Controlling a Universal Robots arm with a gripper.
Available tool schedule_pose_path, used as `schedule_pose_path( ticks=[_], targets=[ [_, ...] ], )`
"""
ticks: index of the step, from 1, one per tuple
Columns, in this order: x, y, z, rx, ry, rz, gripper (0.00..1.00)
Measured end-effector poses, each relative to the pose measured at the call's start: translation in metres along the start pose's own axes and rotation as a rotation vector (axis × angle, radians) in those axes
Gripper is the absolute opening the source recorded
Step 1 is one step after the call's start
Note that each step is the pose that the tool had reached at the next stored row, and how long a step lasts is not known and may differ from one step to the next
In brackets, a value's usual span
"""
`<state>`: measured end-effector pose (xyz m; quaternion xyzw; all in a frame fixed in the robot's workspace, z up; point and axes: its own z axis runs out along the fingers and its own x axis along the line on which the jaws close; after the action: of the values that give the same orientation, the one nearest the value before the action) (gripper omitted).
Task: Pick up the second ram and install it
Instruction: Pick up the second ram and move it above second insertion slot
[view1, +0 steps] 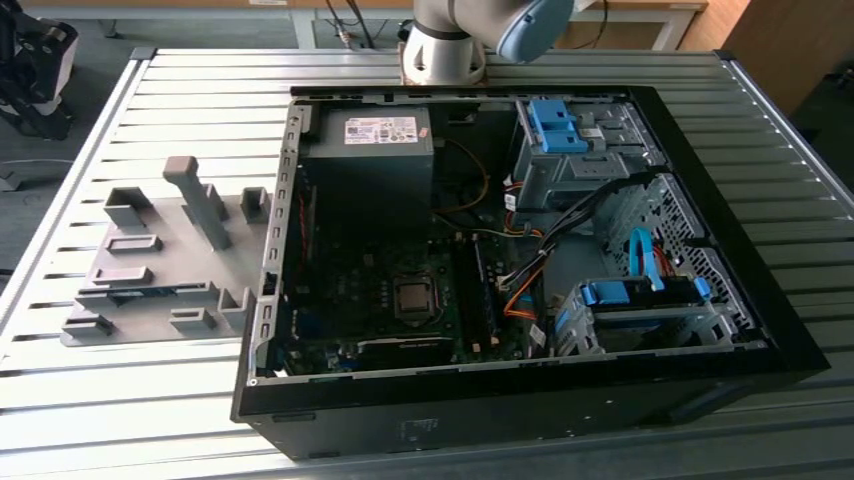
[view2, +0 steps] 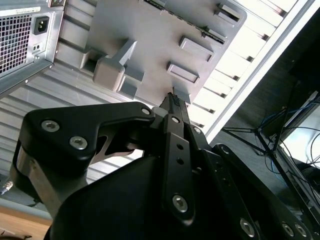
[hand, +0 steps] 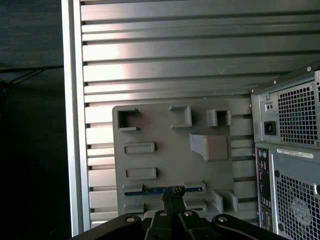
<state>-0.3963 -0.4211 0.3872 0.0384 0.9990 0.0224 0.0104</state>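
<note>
The second ram (hand: 150, 190) is a slim blue-green stick lying in a slot of the grey fixture plate (hand: 165, 160); in the exterior view it shows as a thin dark strip (view1: 140, 292) in that plate. In the first wrist view my gripper (hand: 172, 199) hangs well above the plate, its tips lined up over the middle of the stick. The fingers look shut, with nothing between them. The second wrist view has the same closed tips (view2: 172, 101) pointing at the plate (view2: 150, 40) from a distance.
An open computer case (view1: 747, 300) lies on the slatted metal table (view1: 174, 110), to the exterior view's right of the fixture. Its motherboard (view1: 400, 300), power supply (view1: 367, 150) and blue drive clips (view1: 554, 125) are exposed. A tall grey post (view1: 200, 205) rises from the fixture.
</note>
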Motion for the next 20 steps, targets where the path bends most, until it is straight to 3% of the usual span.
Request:
schedule_pose_path(
  ticks=[2, 20],
  targets=[
    [0.0001, 0.0, 0.0, -0.0003, 0.001, -0.019, 0.1],
    [0.0001, -0.0002, 0.0033, -0.0007, 0.0154, -0.343, 0.1]
  ],
)
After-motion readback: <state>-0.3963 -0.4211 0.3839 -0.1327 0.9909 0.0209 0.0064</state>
